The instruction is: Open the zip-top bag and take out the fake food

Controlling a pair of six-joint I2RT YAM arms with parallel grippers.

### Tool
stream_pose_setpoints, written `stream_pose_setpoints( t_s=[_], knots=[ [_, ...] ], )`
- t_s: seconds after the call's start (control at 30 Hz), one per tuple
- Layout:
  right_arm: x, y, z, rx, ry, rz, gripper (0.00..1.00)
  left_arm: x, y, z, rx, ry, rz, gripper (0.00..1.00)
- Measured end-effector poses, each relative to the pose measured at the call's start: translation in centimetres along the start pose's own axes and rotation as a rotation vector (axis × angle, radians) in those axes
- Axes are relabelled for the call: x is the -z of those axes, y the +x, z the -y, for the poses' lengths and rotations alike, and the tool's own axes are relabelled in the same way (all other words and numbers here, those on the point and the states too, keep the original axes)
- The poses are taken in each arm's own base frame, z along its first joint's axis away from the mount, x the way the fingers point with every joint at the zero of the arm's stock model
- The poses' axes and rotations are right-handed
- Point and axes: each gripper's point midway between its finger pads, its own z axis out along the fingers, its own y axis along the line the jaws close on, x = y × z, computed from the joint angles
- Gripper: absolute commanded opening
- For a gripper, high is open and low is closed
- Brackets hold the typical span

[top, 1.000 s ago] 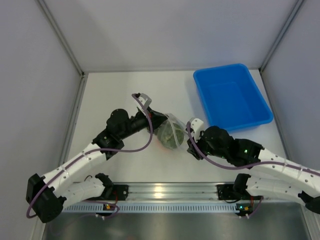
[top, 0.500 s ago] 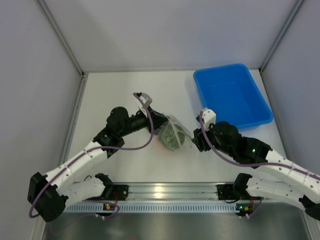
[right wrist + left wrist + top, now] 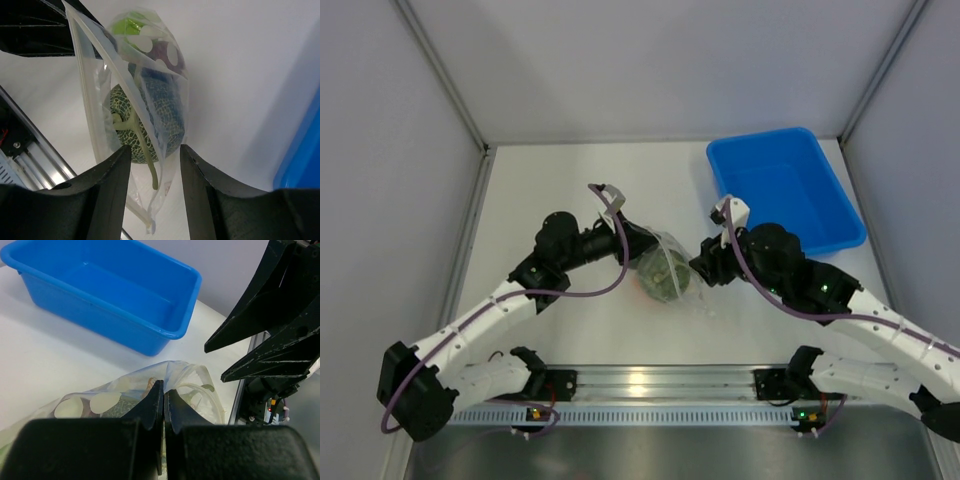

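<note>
While your L hand pinches the zip-top bag shut-tight to anchor it, your R hand sits jaws apart beside that bag, prob. for the opposite lip.

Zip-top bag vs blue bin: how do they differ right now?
The zip-top bag is clear, crinkly, white-dotted; the blue bin is opaque and rigid. The bag is far smaller than the bin. The bag holds fake food; the bin shows nothing inside. The left arm's jaws pinch the bag; nothing touches the bin. Both are plastic containers.
</note>
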Motion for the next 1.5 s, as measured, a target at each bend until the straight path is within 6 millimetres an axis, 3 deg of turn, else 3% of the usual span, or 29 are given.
stream_pose_setpoints(
  t_s=[0.17,0.27,0.37,0.57,0.8,0.9,0.97,1.13,1.33,1.5],
  knots=[
    [-1.3,0.5,0.1,0.018,0.009,-0.025,0.39,-0.1,-0.1,0.2,0.012,0.014,-0.004,0.00],
    [-2.2,0.9,0.8,0.031,0.047,-0.043,0.26,-0.1,-0.1,0.4,0.012,0.024,-0.005,0.00],
    [-2.7,1.0,1.5,0.037,0.073,-0.051,0.00,-0.1,-0.3,0.6,0.013,0.035,-0.005,0.00],
    [-3.1,0.7,1.6,0.025,0.083,-0.041,0.00,-1.0,-0.9,-0.2,0.036,0.019,-0.025,0.00],
    [-3.6,0.5,2.1,-0.116,0.160,-0.053,0.00,-4.5,-2.1,-3.6,0.086,-0.068,-0.125,0.01],
    [-3.9,0.6,2.2,-0.175,0.182,-0.054,0.00,-5.9,-1.8,-5.3,0.109,-0.078,-0.174,0.19],
    [-4.0,0.6,2.5,-0.206,0.207,-0.052,0.00,-6.7,-1.5,-6.2,0.122,-0.089,-0.198,0.40],
    [-4.5,0.9,3.1,-0.253,0.251,-0.050,0.00,-6.7,-1.1,-7.2,0.163,-0.149,-0.220,0.60],
    [-5.3,1.3,3.9,-0.277,0.299,-0.062,0.00,-4.7,-1.1,-7.9,0.160,-0.312,-0.195,0.64],
    [-6.0,1.4,4.0,-0.279,0.306,-0.067,0.00,-4.2,-1.6,-5.1,0.093,-0.326,-0.180,0.68]
  ],
)
